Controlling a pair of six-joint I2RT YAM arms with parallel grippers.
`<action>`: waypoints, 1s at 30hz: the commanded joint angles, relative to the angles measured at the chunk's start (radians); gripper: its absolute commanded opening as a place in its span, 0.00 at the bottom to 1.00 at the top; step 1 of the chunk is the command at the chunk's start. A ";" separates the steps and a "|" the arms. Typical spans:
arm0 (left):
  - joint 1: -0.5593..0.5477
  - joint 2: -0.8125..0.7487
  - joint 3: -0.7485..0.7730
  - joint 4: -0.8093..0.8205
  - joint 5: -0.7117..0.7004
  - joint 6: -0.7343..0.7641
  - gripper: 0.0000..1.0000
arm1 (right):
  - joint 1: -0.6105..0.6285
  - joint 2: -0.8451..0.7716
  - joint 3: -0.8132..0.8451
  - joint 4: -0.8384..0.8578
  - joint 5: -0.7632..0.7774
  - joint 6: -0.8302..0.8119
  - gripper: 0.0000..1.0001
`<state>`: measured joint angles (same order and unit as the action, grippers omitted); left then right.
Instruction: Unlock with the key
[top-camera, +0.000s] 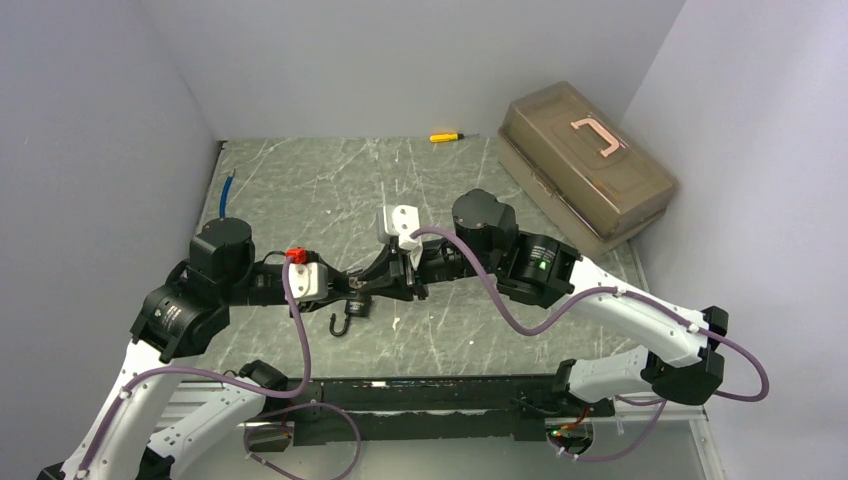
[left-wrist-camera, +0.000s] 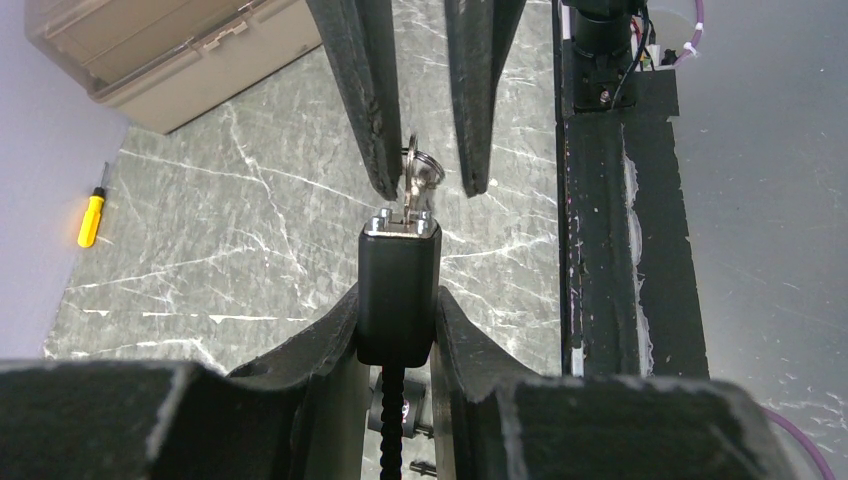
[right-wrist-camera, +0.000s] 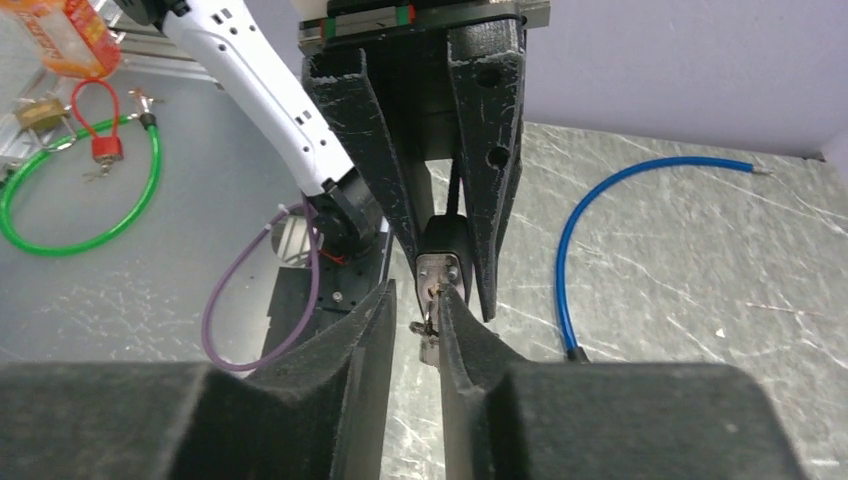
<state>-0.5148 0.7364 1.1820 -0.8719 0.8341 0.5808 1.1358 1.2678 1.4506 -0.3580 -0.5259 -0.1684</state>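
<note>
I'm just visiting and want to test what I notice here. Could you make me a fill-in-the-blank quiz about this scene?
1. The left gripper clamps a padlock whose body is ___.
2. The right gripper straddles the silver ___ stuck in the padlock's end.
3. The screwdriver near the back wall has a ___ handle.
4. The loose cable is ___.

Missing words: black; key; yellow; blue.
</note>
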 joint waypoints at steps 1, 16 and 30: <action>-0.004 -0.003 0.015 0.063 0.028 -0.016 0.00 | 0.017 0.003 0.040 0.006 0.073 -0.018 0.21; 0.001 -0.009 0.020 0.073 0.045 -0.032 0.00 | 0.034 -0.030 0.026 -0.045 0.240 -0.056 0.33; 0.005 -0.017 0.008 0.080 0.060 -0.044 0.00 | 0.034 -0.095 -0.061 0.085 0.183 -0.016 0.15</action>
<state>-0.5137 0.7345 1.1820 -0.8268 0.8429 0.5522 1.1728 1.2098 1.3937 -0.3527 -0.3256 -0.2020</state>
